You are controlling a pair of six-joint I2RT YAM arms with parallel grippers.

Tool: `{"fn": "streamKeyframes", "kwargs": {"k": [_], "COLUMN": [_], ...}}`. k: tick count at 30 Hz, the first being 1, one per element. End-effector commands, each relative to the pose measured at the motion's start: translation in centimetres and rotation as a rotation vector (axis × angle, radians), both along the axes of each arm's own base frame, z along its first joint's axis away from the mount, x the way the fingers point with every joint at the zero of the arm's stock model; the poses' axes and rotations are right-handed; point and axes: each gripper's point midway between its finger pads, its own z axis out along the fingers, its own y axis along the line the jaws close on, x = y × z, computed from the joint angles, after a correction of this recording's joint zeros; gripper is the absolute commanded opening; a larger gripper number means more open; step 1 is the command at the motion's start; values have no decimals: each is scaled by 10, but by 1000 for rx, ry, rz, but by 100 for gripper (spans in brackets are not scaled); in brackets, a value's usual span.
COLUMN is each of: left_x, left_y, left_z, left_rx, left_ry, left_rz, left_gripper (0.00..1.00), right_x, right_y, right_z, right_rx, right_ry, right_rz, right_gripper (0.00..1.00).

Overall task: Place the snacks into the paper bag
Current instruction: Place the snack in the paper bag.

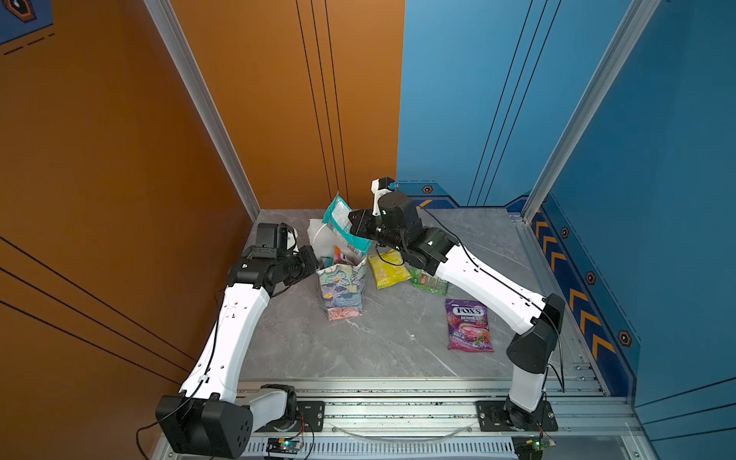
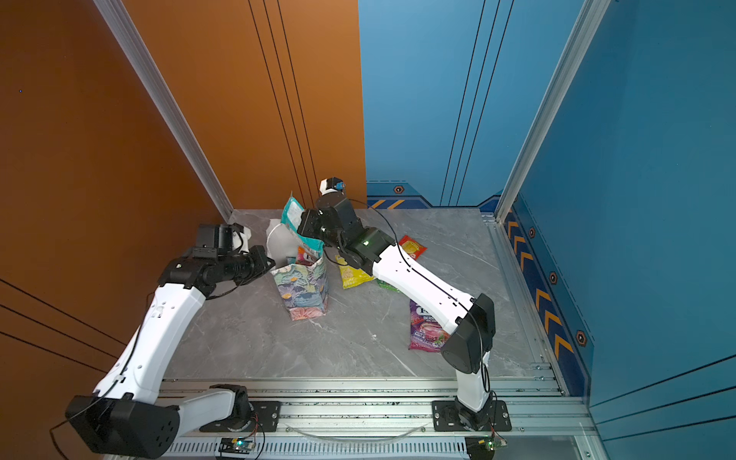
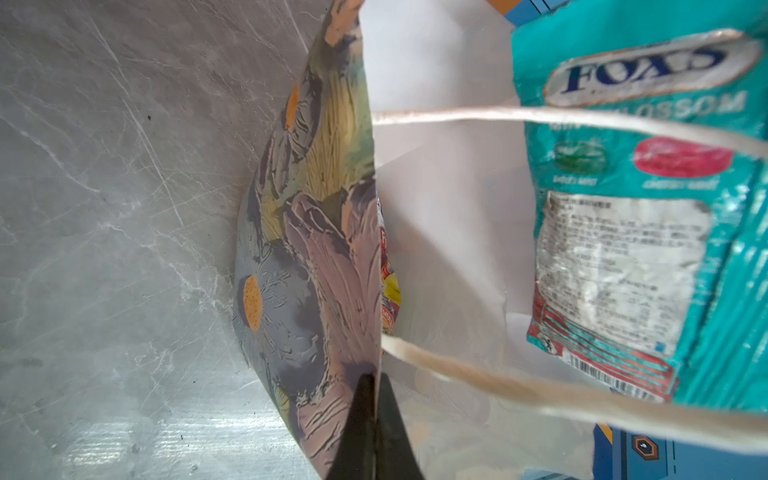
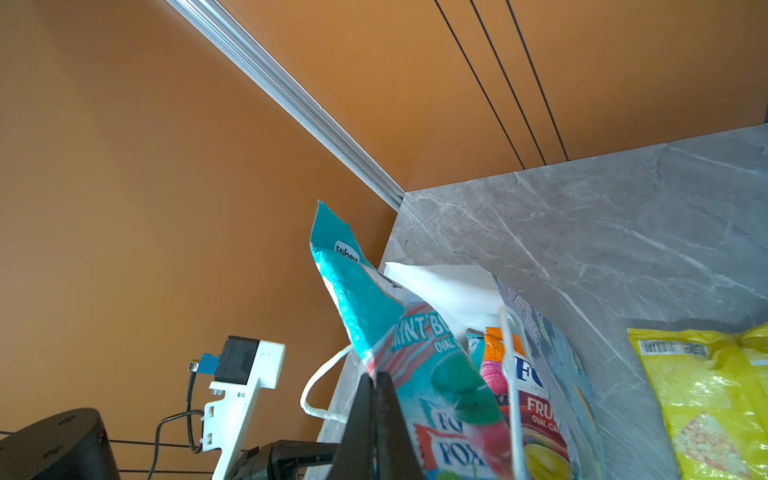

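The flowered paper bag (image 1: 342,290) (image 2: 302,288) stands upright left of the table's middle, its mouth open. My left gripper (image 1: 318,265) (image 3: 376,378) is shut on the paper bag's (image 3: 316,249) near rim, one finger outside and one inside. My right gripper (image 1: 350,225) (image 4: 376,376) is shut on the edge of a teal snack packet (image 1: 338,223) (image 4: 374,316), which hangs tilted over the bag's mouth with its lower end inside. An orange fruit packet (image 4: 528,399) sits in the bag. A yellow packet (image 1: 388,269), a green packet (image 1: 430,282) and a purple Fox's packet (image 1: 469,324) lie on the table to the right.
A small red packet (image 2: 413,247) lies behind my right arm. The bag's white cord handles (image 3: 540,116) hang across its mouth. The orange wall (image 1: 119,159) stands close behind and left of the bag. A metal rail (image 1: 398,398) runs along the table's front edge.
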Motion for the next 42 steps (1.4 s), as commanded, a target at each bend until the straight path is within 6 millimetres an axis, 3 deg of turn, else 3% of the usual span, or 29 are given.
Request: {"fn": "streamKeyframes", "kwargs": {"k": [1,23,32,42], "left_x": [-5,-7,-8,-7], "left_y": [-3,-2,-1,1], "left_z": [-1,-1,-2,1], "left_rx": [-19,-30,-39,-55], "left_ry": [4,-5,-8,-23], "left_rz": [-9,-14,-14,-13], "left_gripper": [0,0,0,0], "right_x": [-4,-14,-11,-8], "right_y": [2,8,33,59], "right_z": [34,9,-7,-11], "right_rx": [149,239,271,305], "right_ry": [-13,76,133,166], "right_rz": [16,-94,-98,-73], "right_gripper": [0,0,0,0]}}
